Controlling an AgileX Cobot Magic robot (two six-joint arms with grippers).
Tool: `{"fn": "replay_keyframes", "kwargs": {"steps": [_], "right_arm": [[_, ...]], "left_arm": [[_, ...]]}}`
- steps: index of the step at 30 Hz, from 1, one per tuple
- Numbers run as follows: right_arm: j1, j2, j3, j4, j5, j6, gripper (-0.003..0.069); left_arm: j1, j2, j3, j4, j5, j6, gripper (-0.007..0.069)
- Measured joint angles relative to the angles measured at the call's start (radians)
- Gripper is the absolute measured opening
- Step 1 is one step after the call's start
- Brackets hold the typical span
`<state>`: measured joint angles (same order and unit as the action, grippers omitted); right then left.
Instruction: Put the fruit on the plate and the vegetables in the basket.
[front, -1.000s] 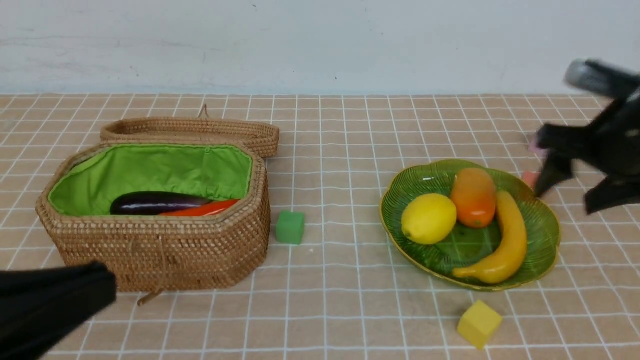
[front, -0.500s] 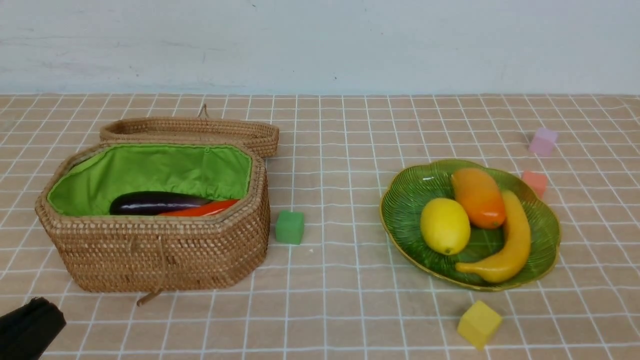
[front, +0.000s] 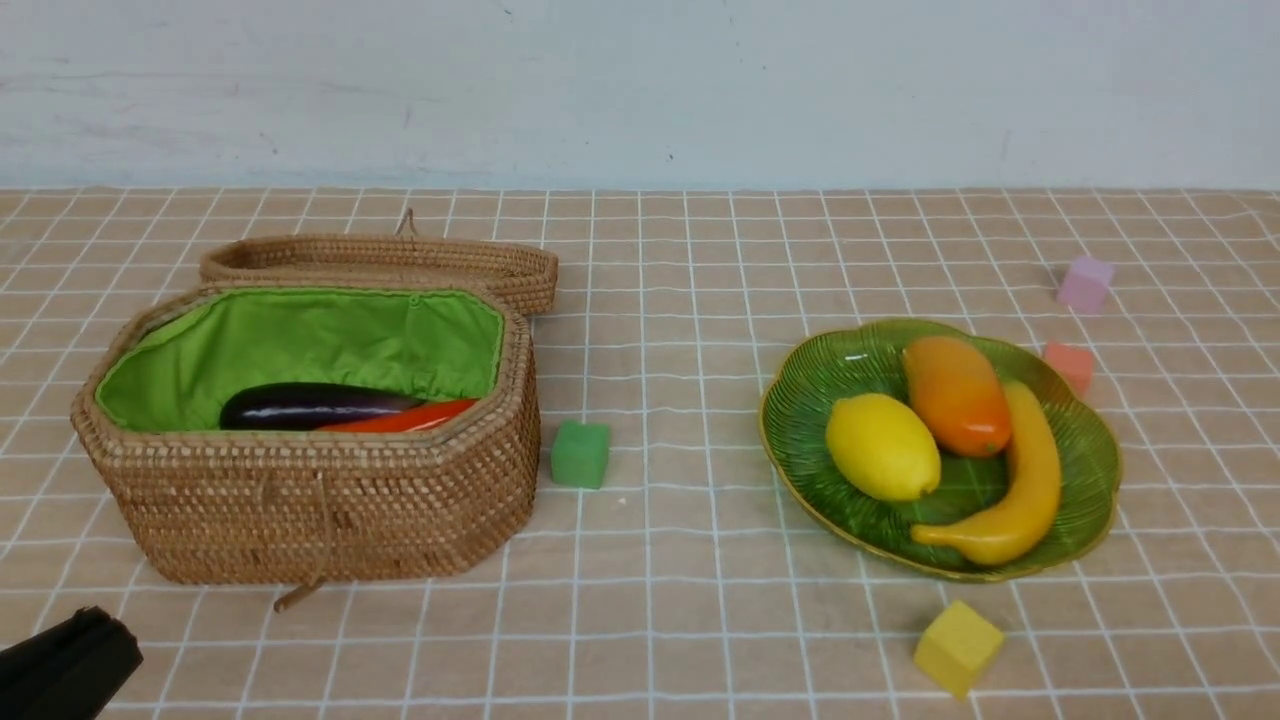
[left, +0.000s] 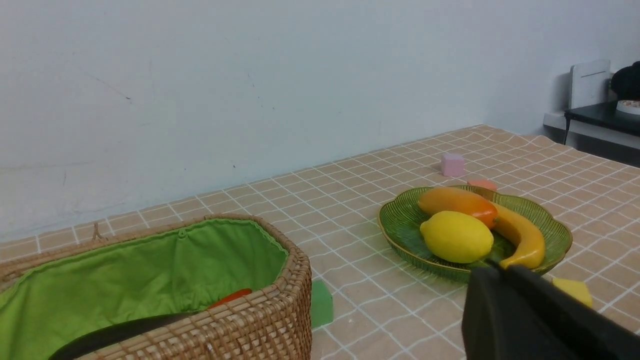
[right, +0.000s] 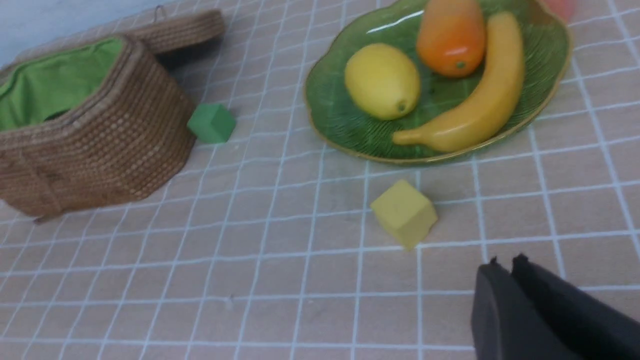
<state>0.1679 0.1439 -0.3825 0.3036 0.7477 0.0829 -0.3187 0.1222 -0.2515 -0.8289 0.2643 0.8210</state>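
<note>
Front view shows you the sorting looks finished or nearly so: the lemon (front: 882, 446), mango (front: 956, 395) and banana (front: 1010, 490) all lie on the green plate (front: 800, 400), touching one another, and the eggplant (front: 310, 405) and carrot (front: 400, 417) lie side by side in the basket (front: 310, 500), whose lid (front: 380, 262) rests behind it. You cannot see a gourd from any camera; it may sit low behind the basket's near wall, so check that before you call the job done.

Your left hand (left: 492, 272) is held high over the near corner of the bench (front: 660, 620), fingers pressed together and holding nothing. Your right hand (right: 505, 265) is out of the front view; its wrist camera shows the fingers nearly together, empty, above bare bench near the yellow cube (right: 404, 213).

To finish well, leave the cubes alone: the yellow one, the green cube (front: 580, 453) beside the basket, the pink cube (front: 1086, 283) and the red cube (front: 1070, 365) behind the plate are not produce. Keep both arms well apart from the plate, since the lemon looks free to roll if the rim is nudged.
</note>
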Motion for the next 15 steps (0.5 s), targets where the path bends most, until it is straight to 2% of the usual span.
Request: {"fn": "replay_keyframes", "kwargs": {"steps": [2, 6, 9, 11, 15], "right_arm": [[0.05, 0.0, 0.01, -0.001, -0.022, 0.0, 0.0057], [0.071, 0.0, 0.015, -0.081, -0.089, -0.001, 0.0057], [0.071, 0.0, 0.047, -0.163, -0.218, 0.0, 0.0014], [0.037, -0.005, 0.131, -0.233, -0.358, 0.004, -0.0008], [-0.088, -0.045, 0.285, -0.247, -0.456, 0.02, -0.0008]], "left_arm": [[0.0, 0.0, 0.0, 0.0, 0.0, 0.0, -0.0013], [0.0, 0.0, 0.0, -0.001, 0.002, 0.0, -0.0013], [0.0, 0.0, 0.0, -0.002, 0.003, 0.0, -0.0013], [0.0, 0.0, 0.0, -0.003, 0.003, 0.0, -0.0013], [0.0, 0.0, 0.0, -0.003, 0.003, 0.0, -0.0013]]}}
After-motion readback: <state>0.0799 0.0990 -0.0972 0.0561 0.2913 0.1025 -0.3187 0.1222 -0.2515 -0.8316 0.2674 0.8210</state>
